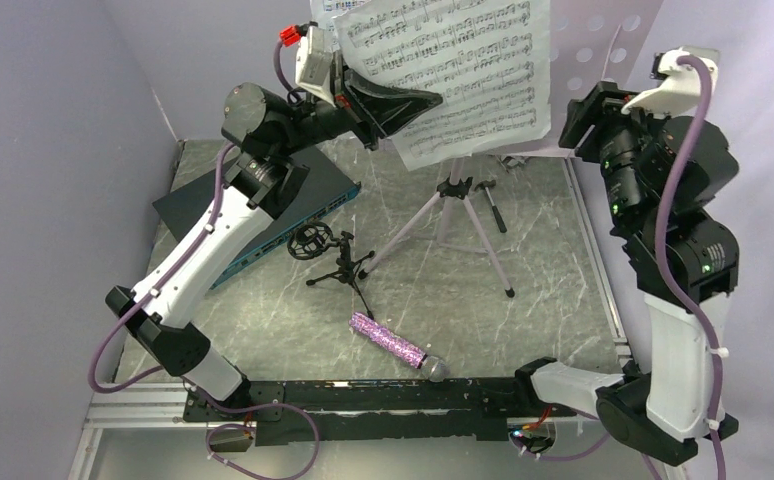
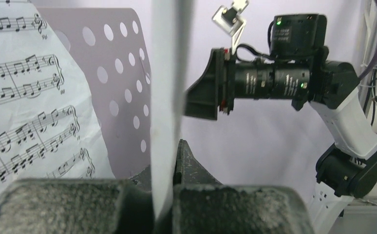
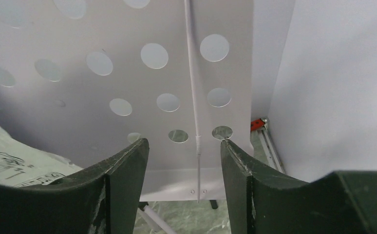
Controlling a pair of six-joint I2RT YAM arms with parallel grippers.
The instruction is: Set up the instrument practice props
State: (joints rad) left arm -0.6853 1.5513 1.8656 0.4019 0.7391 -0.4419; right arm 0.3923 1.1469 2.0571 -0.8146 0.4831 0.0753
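Two sheet-music pages sit at the music stand (image 1: pixel 628 40): the resting page (image 2: pixel 26 97) leans on its perforated desk (image 3: pixel 128 80), the pinched page (image 2: pixel 164 97), edge-on, is clamped in the left claw (image 2: pixel 162 207). The right claw (image 3: pixel 184 146) stands spread before the desk's right edge, gripping nothing. A hammer lies by the tripod's right leg. The microphone (image 1: pixel 388 340) lies by the near rail (image 1: pixel 383 385), the mic stand (image 1: pixel 338 262) upright near the dark box (image 1: pixel 263 215). The desk's top is cut off.
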